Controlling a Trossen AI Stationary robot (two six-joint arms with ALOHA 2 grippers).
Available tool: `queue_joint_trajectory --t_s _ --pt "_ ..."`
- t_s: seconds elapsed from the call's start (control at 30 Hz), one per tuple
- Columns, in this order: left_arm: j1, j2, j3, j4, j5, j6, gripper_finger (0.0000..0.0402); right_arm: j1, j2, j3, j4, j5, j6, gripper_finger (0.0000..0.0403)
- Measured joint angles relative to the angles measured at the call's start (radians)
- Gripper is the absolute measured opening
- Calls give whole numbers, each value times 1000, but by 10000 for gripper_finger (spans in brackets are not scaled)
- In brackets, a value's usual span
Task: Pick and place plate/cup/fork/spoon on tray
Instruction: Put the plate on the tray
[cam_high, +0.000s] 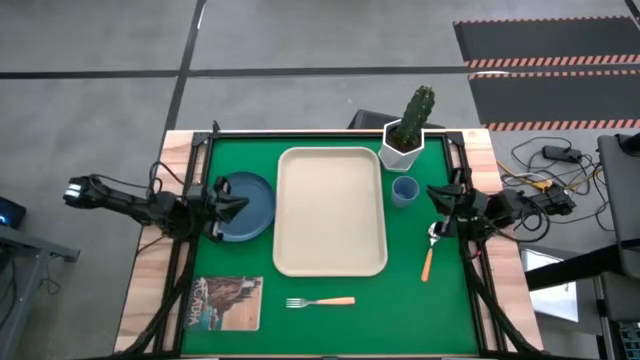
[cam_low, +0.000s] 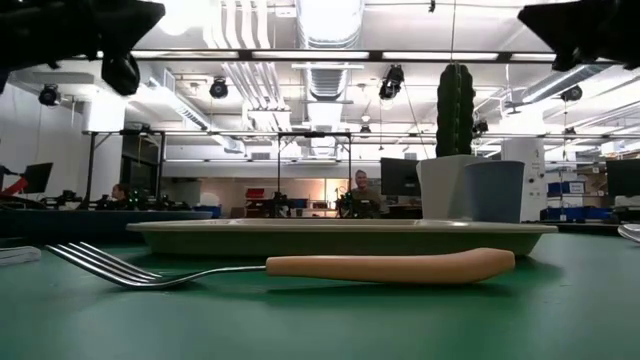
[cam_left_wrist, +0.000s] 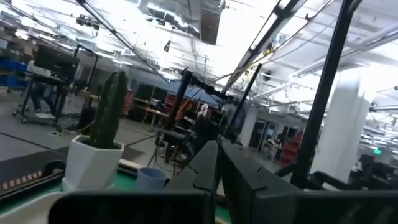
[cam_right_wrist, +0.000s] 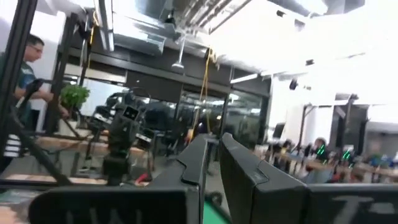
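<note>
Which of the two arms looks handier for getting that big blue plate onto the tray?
Probably the left: its gripper hovers over the plate, left of the tray. The right gripper is across the tray, near the spoon.

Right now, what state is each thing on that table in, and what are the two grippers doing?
tray: flat on the mat, nothing on it.
plate: left of the tray, not on it.
cup: upright, right of the tray.
fork: flat, in front of the tray.
spoon: flat, right of the tray.
cactus pot: upright.
booklet: flat, closed.
left gripper: over the plate.
right gripper: behind the spoon's bowl.
</note>
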Motion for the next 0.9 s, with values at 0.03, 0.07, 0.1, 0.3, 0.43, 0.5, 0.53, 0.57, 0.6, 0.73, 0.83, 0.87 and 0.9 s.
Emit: queue_joint_trajectory --t_s 0.03,0.07,0.1,0.3,0.43,0.5,0.53,0.57,0.6,0.73,0.83,0.87,0.9 --pt "0 22 16 1 0 -2 2 0 0 0 7 -5 -15 33" --pt "0 43 31 5 -1 -4 2 0 0 0 22 -11 -27 33" --pt "0 65 48 14 -1 -5 2 0 0 0 42 -11 -34 33" --pt "1 232 153 20 -76 -65 2 0 2 47 92 -62 -39 33" --pt "1 360 227 7 -114 -142 2 0 12 80 91 -65 -52 33" --pt "1 427 269 -26 -114 -200 1 0 14 93 91 -64 -60 33" --pt "1 454 293 -53 -117 -238 1 0 15 98 91 -64 -58 33" --pt "1 480 327 -93 -123 -283 1 0 17 102 91 -65 -55 33" --pt "1 501 358 -154 -130 -336 1 0 19 104 91 -65 -53 33" --pt "1 619 520 -585 -134 -577 0 0 21 105 90 -64 -58 33" --pt "1 723 682 -1007 -105 -782 0 0 20 105 90 -64 -66 33" --pt "1 755 742 -1173 -80 -851 0 0 20 105 91 -64 -73 33" --pt "1 790 795 -1325 -47 -915 0 0 20 105 91 -64 -80 33"
